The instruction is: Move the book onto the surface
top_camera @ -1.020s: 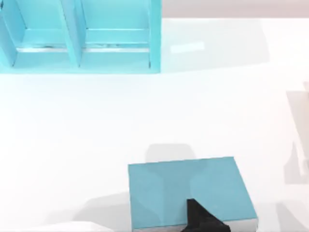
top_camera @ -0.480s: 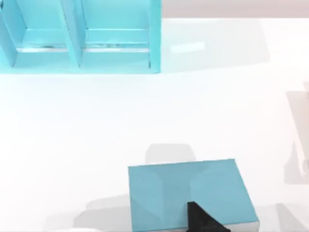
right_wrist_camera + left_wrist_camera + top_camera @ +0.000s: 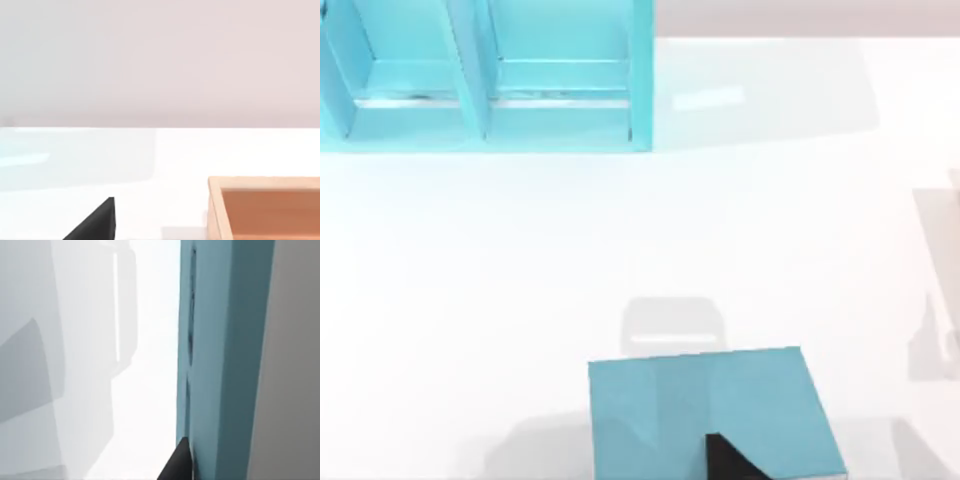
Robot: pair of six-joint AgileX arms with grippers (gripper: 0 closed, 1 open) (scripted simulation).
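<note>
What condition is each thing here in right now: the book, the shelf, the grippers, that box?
book: flat, cover up, at the table's near edge, a dark finger over its cover.
left gripper: a dark fingertip against the book's cover.
right gripper: one dark finger above the tabletop, touching nothing.
shelf unit: at the far left, two compartments visible.
wooden box: open-topped.
surface: white, glossy.

The top view looks straight down on the white table, with a blue shelf unit at its far left edge and the book at the near edge. The left wrist view sits very close against the book, looking along its cover. The right wrist view looks low across the table toward a wooden box.
</note>
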